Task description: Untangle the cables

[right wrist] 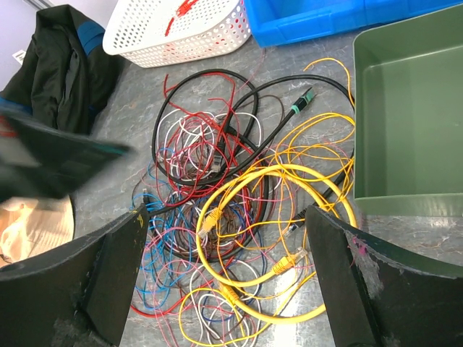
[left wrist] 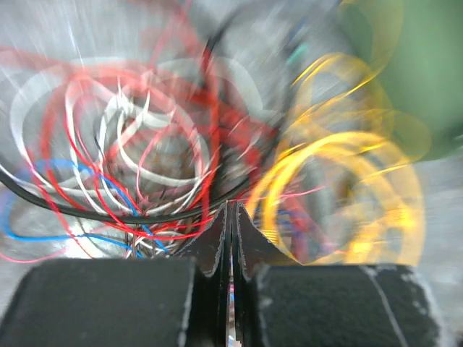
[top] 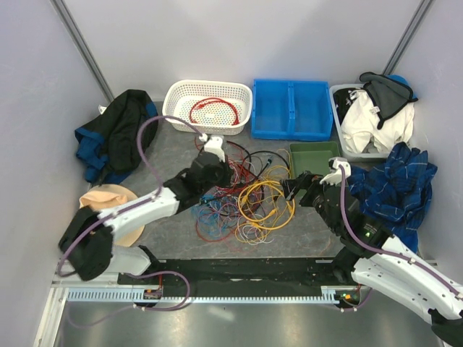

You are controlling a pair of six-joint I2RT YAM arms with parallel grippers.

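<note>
The cables (top: pixel 246 196) lie in a tangled heap at the table's middle: red, white, blue, pink and black wires with a thick yellow plugged loop (right wrist: pixel 278 238) on the right. My left gripper (top: pixel 217 172) is at the heap's far left side. Its jaws are shut, with their tips (left wrist: pixel 233 207) just over red and black wires (left wrist: pixel 145 210); no wire shows between them and the view is blurred. My right gripper (top: pixel 293 186) hovers over the heap's right side. It is open and empty (right wrist: pixel 226 212), with the yellow loop below between its fingers (right wrist: pixel 123 253).
At the back stand a white basket (top: pixel 173 97) holding a red cable (top: pixel 214 112), a blue bin (top: pixel 291 108) and a clothes bin (top: pixel 337 108). A green tray (top: pixel 315 155) sits right of the heap. A dark jacket (top: pixel 116 134), a beige hat (top: pixel 108 206) and plaid cloth (top: pixel 398 188) lie at the sides.
</note>
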